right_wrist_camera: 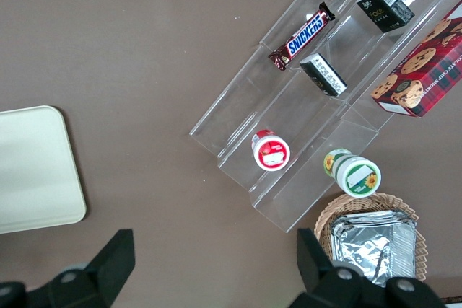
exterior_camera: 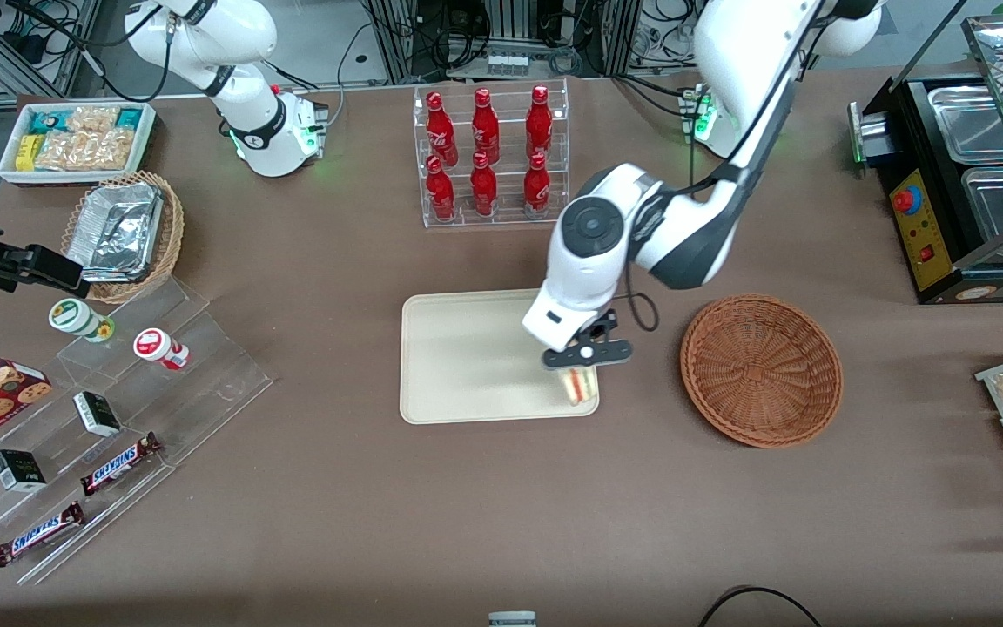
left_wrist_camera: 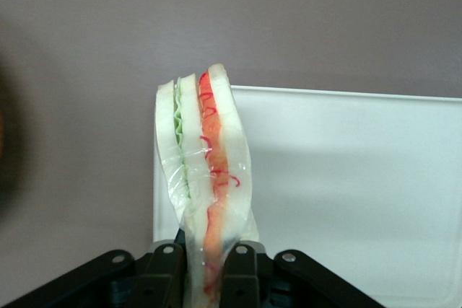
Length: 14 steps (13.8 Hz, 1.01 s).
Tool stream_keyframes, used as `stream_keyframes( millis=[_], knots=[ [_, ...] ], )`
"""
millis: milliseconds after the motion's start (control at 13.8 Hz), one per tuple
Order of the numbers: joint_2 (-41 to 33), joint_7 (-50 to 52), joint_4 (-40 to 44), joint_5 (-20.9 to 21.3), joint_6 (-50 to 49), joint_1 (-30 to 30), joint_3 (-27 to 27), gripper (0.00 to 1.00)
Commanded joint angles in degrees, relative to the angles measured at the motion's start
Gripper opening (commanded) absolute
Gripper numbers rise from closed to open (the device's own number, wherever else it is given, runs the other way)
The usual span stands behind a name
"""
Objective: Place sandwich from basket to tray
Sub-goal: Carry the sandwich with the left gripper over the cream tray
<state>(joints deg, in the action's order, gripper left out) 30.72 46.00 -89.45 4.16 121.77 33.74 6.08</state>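
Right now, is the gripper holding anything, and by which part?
Yes: the gripper, over the tray, pinches the sandwich at one end, across its bread faces.

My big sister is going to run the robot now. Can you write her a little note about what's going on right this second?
Claw: shut on the sandwich, holding it by one end over the corner of the tray nearest the basket.
Basket: nothing in it, sitting beside the tray toward the working arm's end of the table.
Done: sandwich picked out of the basket and carried to the tray.
Left: lower it onto the tray, open the claw, lift the arm away.
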Motion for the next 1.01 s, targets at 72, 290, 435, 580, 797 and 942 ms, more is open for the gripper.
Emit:
stream_keyframes(
  millis=[72, 290, 435, 580, 797, 942],
  knots=[
    [6.2, -0.2, 5.2, -0.1, 3.2, 3.2, 0.0, 0.00],
    [8.6, -0.6, 5.2, 0.2, 7.3, 5.5, 0.0, 0.00],
    [8.9, -2.2, 5.0, -0.1, 7.7, 5.8, 0.2, 0.00],
    [10.1, -2.5, 5.2, 0.0, 8.2, 5.8, 1.6, 0.00],
    [11.2, -3.3, 5.0, 0.3, 8.6, 6.6, 2.1, 0.00],
    [12.0, -3.9, 5.2, 0.3, 8.6, 7.0, 2.1, 0.00]
  ],
)
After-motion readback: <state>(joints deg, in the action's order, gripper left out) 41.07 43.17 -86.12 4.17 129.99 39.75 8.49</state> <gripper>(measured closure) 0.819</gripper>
